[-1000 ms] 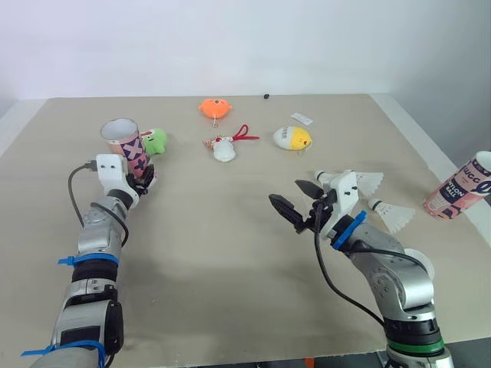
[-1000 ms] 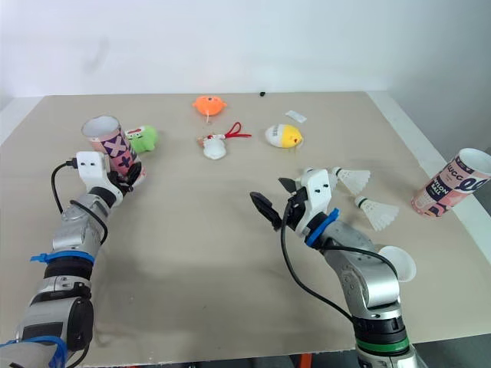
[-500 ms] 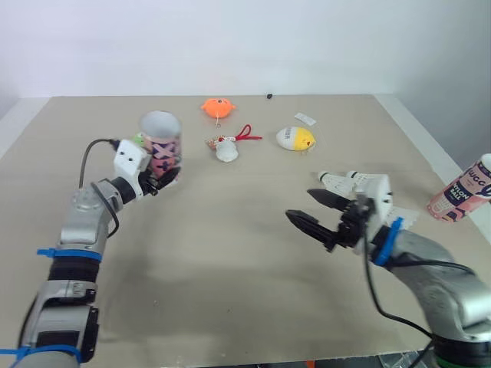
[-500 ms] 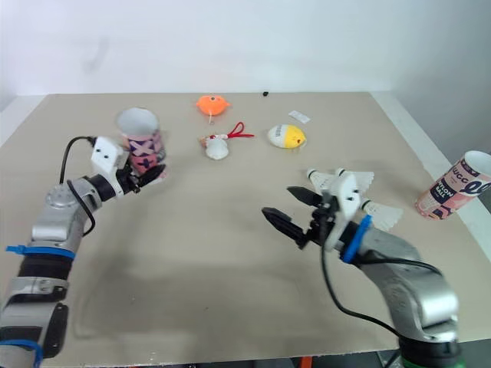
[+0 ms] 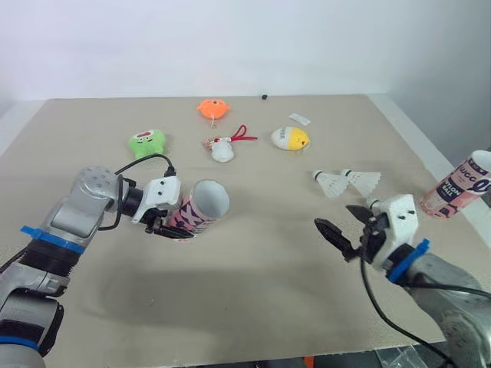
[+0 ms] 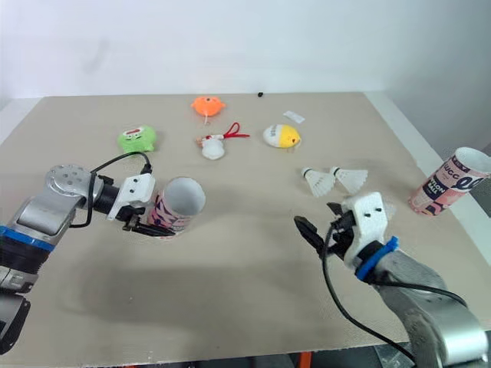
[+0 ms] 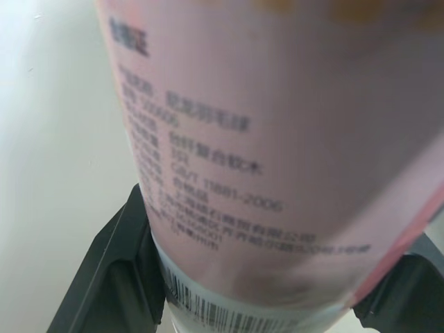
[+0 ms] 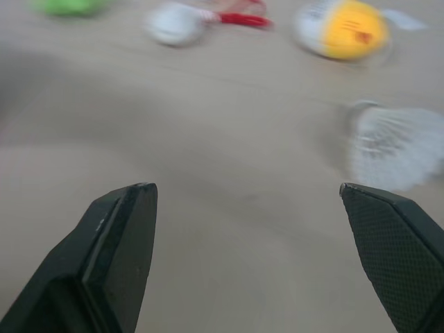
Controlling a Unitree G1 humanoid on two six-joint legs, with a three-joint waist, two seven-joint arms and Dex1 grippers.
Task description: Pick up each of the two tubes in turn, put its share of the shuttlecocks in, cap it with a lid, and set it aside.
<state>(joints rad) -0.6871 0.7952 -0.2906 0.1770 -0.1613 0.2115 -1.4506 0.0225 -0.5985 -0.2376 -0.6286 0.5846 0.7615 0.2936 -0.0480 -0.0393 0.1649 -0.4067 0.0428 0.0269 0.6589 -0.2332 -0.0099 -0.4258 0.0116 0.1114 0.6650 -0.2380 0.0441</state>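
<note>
A pink patterned tube (image 5: 198,208) is tipped over with its open mouth facing the right side, just above the table's left middle. My left gripper (image 5: 163,226) is shut on its lower end; the left wrist view has the tube's printed wall (image 7: 263,139) between both black fingers (image 7: 114,277). My right gripper (image 5: 345,224) hovers open and empty at the near right, its fingers (image 8: 118,243) wide apart. Two white shuttlecocks (image 5: 330,182) (image 5: 364,180) lie side by side just beyond it. A second pink-and-white tube (image 5: 460,186) leans at the table's right edge.
Small toys lie across the far half: a green plush (image 5: 146,142), an orange one (image 5: 214,108), a white one with a red cord (image 5: 224,147) and a yellow egg shape (image 5: 291,138). A small white tag (image 5: 301,119) lies behind it.
My left gripper has carried the pink tube from beside the green plush toward the table's middle and tipped it over. My right gripper has drawn back toward the near right, staying open.
</note>
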